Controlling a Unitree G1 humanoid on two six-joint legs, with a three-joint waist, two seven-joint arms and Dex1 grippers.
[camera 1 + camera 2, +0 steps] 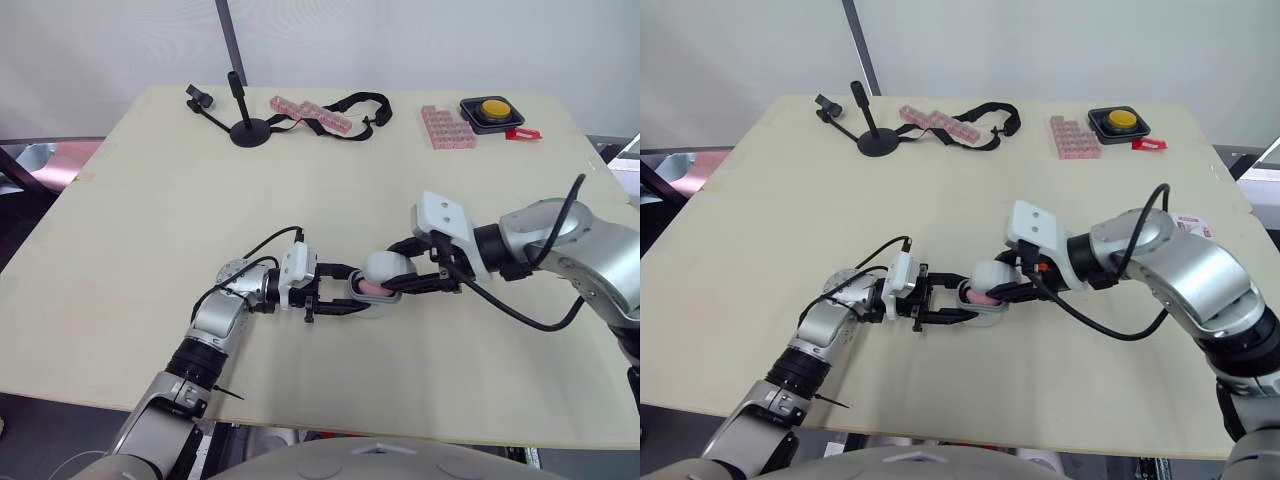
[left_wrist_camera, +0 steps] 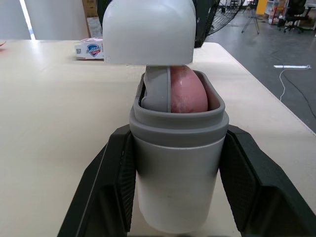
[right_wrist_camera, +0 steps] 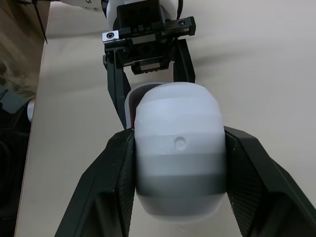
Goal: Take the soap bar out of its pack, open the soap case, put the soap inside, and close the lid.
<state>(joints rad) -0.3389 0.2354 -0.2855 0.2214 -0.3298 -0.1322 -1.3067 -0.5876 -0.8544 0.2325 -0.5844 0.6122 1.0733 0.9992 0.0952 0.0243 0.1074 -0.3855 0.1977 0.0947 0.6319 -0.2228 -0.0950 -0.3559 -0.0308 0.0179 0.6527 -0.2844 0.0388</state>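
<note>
The soap case's grey-rimmed base (image 2: 177, 168) is held up above the table just right of centre, and my left gripper (image 1: 350, 291) is shut on it, one finger (image 2: 111, 190) on each side. The pink soap bar (image 2: 188, 91) sits inside the base. The white lid (image 3: 180, 148) stands partly raised over the base's far end, leaving the soap (image 1: 371, 288) showing beneath it. My right gripper (image 1: 402, 270) comes in from the right and is shut on that lid (image 1: 388, 267), its fingers (image 3: 114, 182) pressed against both sides. The empty soap pack (image 1: 1192, 226) lies near the table's right edge.
Along the far edge stand a black stand (image 1: 250, 130), strips of pink blocks (image 1: 310, 113), a black strap (image 1: 357, 104), a pink block tray (image 1: 447, 127), a yellow button box (image 1: 493, 110) and a small red piece (image 1: 522, 134).
</note>
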